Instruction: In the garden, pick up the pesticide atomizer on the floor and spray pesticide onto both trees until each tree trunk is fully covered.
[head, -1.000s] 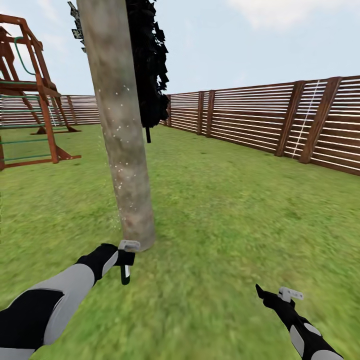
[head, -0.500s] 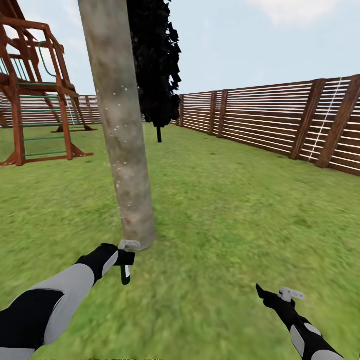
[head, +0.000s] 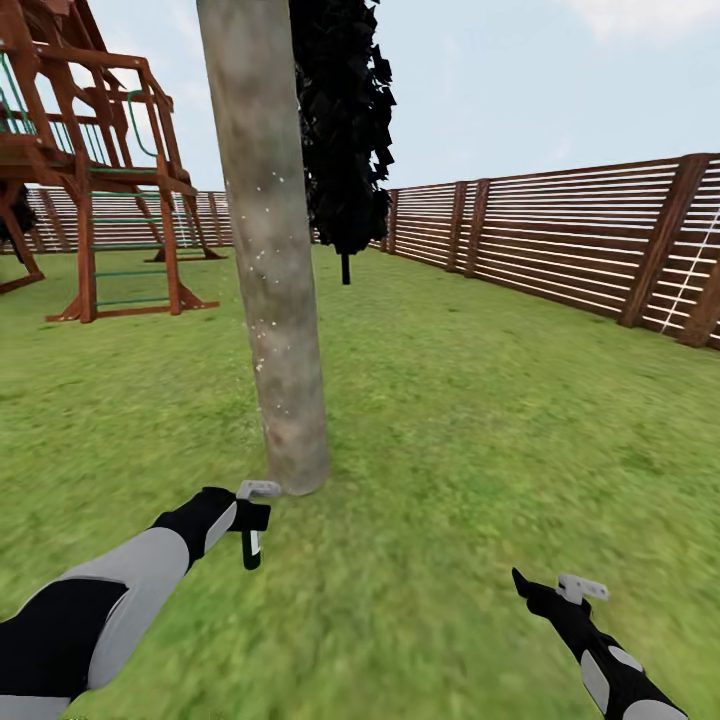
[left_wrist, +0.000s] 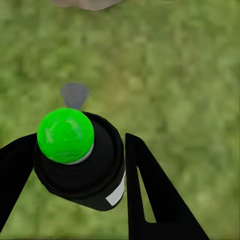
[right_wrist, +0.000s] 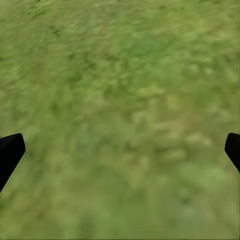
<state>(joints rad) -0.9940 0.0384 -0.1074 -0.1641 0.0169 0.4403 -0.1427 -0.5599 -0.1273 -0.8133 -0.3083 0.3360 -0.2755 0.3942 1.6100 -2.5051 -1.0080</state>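
Green grass (head: 480, 420) of the garden lawn covers the ground under both arms. The left claw (left_wrist: 75, 170) is clamped on the pesticide atomizer (left_wrist: 80, 160), a small black canister seated between the two black fingers (left_wrist: 150, 195); its top button renders bright green in the left wrist view. In the head view the left claw (head: 252, 530) hangs low over the grass, just beside the base of the tree trunk (head: 275, 250), with the atomizer pointing downward from it. The trunk is a round, grey-brown mottled column, upright, speckled with small white dots along its lit side. A dark narrow conifer (head: 345, 130) stands behind the trunk. A brown slatted fence (head: 560, 245) runs along the right side and the rear of the lawn. A wooden playset (head: 95, 190) stands at the left, well apart from the trunk. The right claw (head: 545, 592) is held low at the right, over bare grass; its fingertips (right_wrist: 10, 152) sit wide apart at opposite edges of the right wrist view, holding nothing.
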